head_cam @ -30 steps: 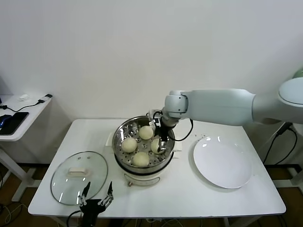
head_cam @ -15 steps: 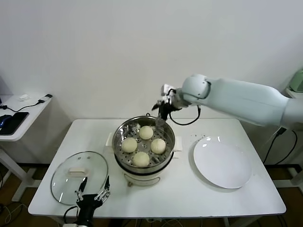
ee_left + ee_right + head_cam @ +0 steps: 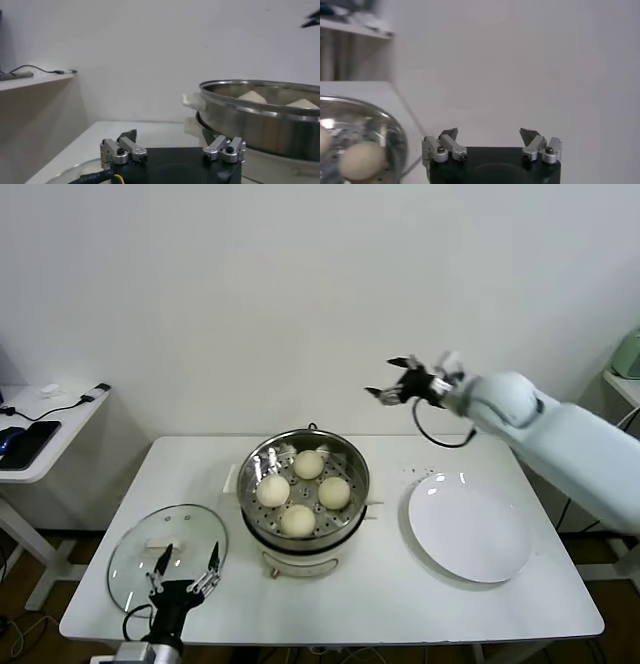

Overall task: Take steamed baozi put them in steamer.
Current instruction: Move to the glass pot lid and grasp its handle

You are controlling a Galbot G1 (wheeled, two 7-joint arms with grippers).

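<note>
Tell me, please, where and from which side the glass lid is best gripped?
Grip the lid by its white handle, coming straight down from above. The lid lies flat on the table, so its rim gives little to pinch, while the raised bar at its centre probably fits between open fingers set across its narrow width. The open left gripper hovers at the lid's near edge; the open right gripper is raised, empty.

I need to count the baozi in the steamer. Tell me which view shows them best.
The head view: it looks down into the steamer and shows all four baozi on the perforated tray. The left wrist view sees the pot side-on, with only two bun tops above the rim. The right wrist view catches two buns at its edge.
</note>
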